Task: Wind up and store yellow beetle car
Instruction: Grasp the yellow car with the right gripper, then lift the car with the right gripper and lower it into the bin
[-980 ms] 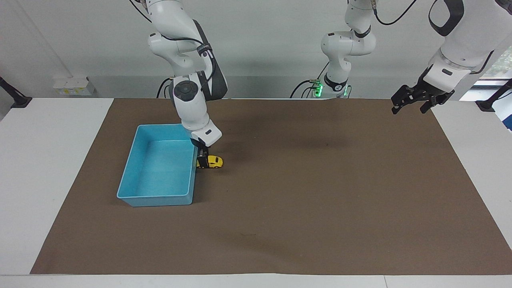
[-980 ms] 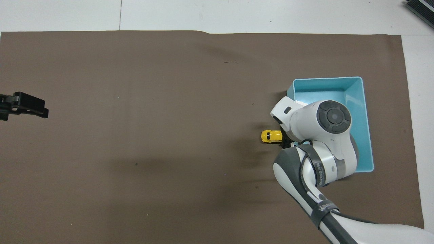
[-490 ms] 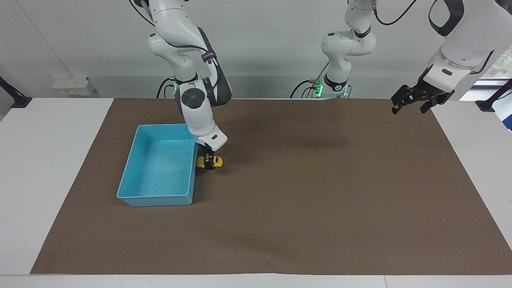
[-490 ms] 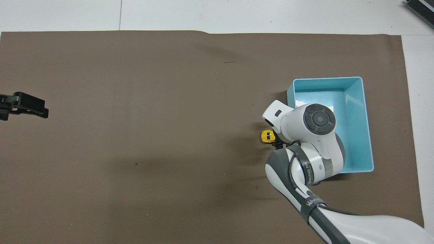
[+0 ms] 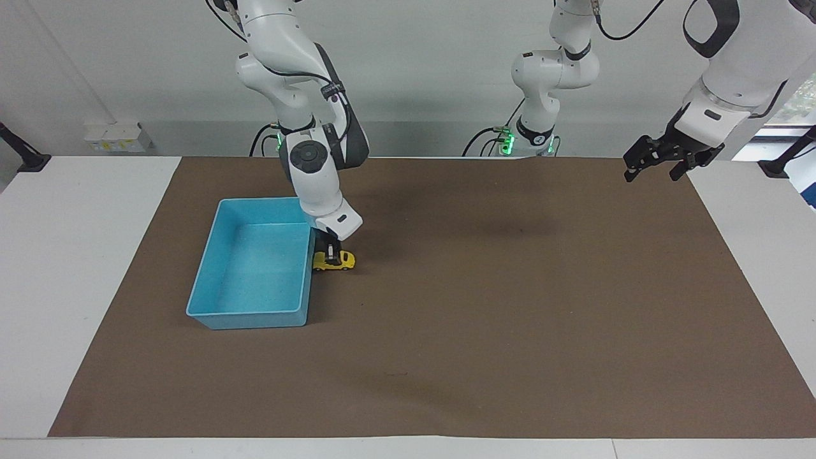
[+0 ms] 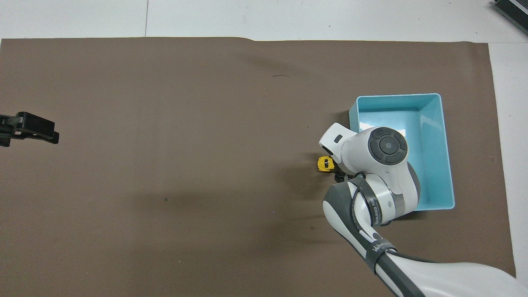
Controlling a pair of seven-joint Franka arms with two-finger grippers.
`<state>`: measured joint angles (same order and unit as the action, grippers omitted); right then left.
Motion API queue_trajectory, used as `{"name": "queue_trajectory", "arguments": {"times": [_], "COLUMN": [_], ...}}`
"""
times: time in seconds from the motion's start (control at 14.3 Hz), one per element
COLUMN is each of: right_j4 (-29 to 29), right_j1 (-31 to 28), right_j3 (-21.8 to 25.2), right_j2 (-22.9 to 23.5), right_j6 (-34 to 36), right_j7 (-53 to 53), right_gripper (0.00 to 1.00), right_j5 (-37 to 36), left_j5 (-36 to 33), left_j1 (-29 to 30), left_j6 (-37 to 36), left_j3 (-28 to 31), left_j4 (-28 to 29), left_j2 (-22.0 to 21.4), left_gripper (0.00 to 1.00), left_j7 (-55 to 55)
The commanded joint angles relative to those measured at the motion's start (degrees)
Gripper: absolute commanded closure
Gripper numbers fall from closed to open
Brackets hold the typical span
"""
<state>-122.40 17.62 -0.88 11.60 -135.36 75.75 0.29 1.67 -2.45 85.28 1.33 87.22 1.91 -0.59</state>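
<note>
The yellow beetle car (image 5: 336,260) stands on the brown mat right beside the blue bin (image 5: 210,268), on the bin's long side toward the left arm's end. In the overhead view the car (image 6: 324,163) is half hidden under the right wrist. My right gripper (image 5: 331,251) points down and grips the car at its middle. My left gripper (image 5: 655,167) hangs open and empty over the mat's corner at the left arm's end, where that arm waits; it also shows in the overhead view (image 6: 29,128).
The blue bin (image 6: 437,107) holds nothing. The brown mat (image 5: 510,306) covers most of the white table. A small dark mark (image 6: 280,76) lies on the mat farther from the robots than the bin.
My right gripper has shifted from the car's bin-side end to its middle. The car has stayed in place. The left arm has not moved.
</note>
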Motion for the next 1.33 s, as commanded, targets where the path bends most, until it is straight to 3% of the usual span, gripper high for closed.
{"name": "queue_trajectory", "arguments": {"times": [0.0, 0.42, 0.77, 1.26], "right_j4": [1.28, 11.29, 18.76, 17.73], "right_j1": [0.05, 2.77, 2.07, -5.03], "right_j3": [-0.08, -0.08, 0.27, 0.44], "right_j2": [0.27, 0.45, -1.22, -4.65], "right_j6": [0.18, 9.92, 22.22, 27.95], "right_j7": [-0.41, -4.99, -5.17, 4.03], "right_gripper": [1.0, 1.0, 1.0, 1.0], "right_j5": [-1.08, -0.99, -1.17, -2.84], "left_j5": [-0.53, -0.53, -0.53, -0.53], "left_j1": [0.42, 0.42, 0.42, 0.42], "left_j6": [-1.08, -1.08, -1.08, -1.08], "left_j3": [-0.27, -0.27, -0.27, -0.27], "left_j4": [-0.83, -0.83, -0.83, -0.83], "left_j2": [0.29, 0.29, 0.29, 0.29], "left_gripper": [0.0, 0.0, 0.0, 0.0], "left_j7": [-0.55, -0.55, -0.55, -0.55]}}
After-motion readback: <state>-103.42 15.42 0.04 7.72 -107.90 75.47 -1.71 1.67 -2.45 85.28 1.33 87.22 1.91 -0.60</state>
